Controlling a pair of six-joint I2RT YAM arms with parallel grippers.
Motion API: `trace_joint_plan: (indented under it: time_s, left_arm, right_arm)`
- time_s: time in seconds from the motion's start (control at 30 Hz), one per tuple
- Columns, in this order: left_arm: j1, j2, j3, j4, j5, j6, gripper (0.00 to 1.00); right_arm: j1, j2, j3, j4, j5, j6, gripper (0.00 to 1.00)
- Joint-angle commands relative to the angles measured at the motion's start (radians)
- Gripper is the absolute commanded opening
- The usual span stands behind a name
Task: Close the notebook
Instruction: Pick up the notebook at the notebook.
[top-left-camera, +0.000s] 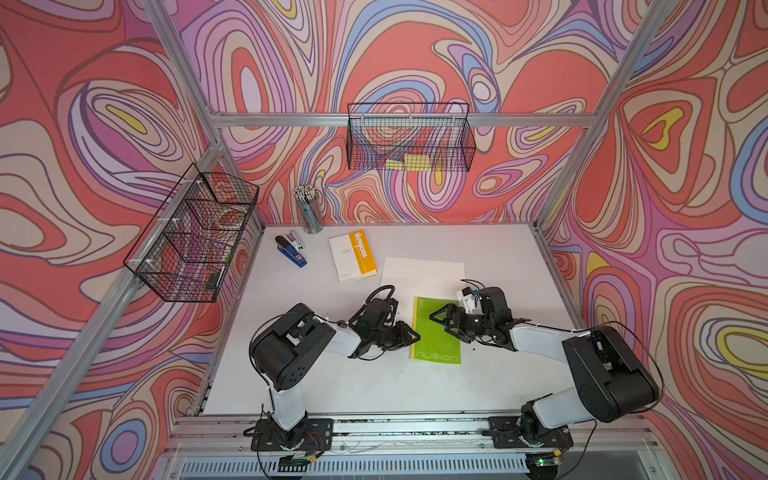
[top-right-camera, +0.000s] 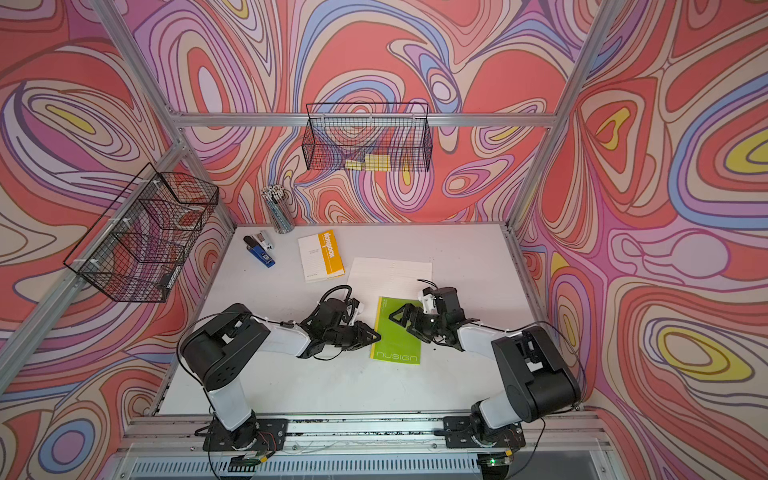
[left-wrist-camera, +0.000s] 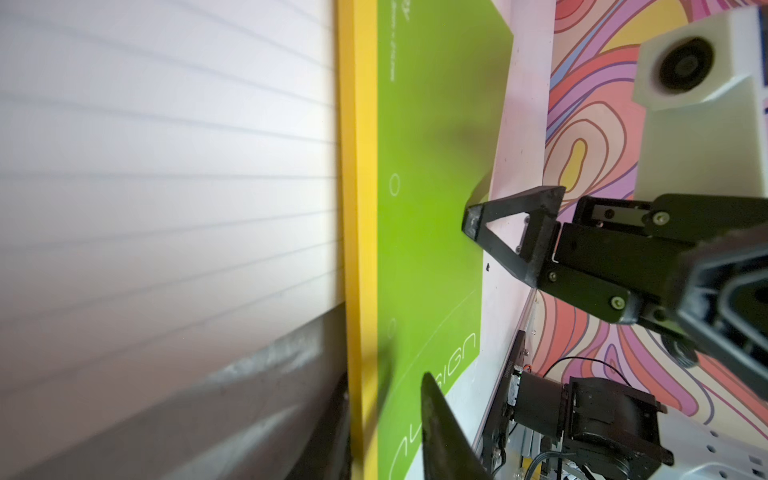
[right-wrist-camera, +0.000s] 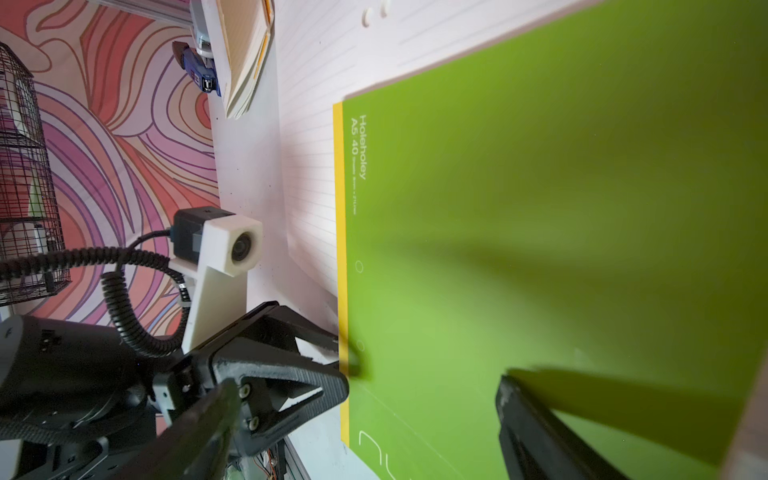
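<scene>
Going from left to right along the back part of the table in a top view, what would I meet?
Blue stapler → orange-and-white notepad → lined sheet

A pale grey table (top-left-camera: 374, 386) fills the lower middle of both top views. A green notebook (top-left-camera: 441, 348) is seen right of centre, shut and flat with its cover up; its upper edge is laid over the lower edge of a loose lined sheet (top-left-camera: 424, 272). To the upper left of the sheet, apart from it, a white and orange notebook (top-left-camera: 353, 257) is laid at a slight tilt. Further left a blue and black stapler (top-left-camera: 291, 249) is found, and just above it, at the table's far edge, a cup of pencils (top-left-camera: 309, 214) is stood upright.
</scene>
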Motion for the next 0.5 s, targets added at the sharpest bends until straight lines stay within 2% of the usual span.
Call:
trace_joint_plan:
  time_s: [0.0,0.1,0.2,0.47]
  left_arm:
    - [0.001,0.044,-0.006,0.172,0.077,-0.042,0.17]
    - [0.002,0.074,-0.015,0.27,0.096,-0.085,0.07]
    - [0.002,0.076,-0.02,0.294,0.093,-0.094,0.0]
    - [0.002,0.013,-0.007,0.195,0.091,-0.048,0.0]
  right_arm:
    - [-0.002,0.028,-0.013,-0.043,0.034,0.0,0.98]
    - [-0.002,0.029,-0.01,-0.045,0.033,-0.002,0.98]
    - [-0.001,0.026,-0.01,-0.045,0.033,0.0,0.98]
    - [-0.002,-0.005,0.016,-0.075,0.033,-0.009,0.98]
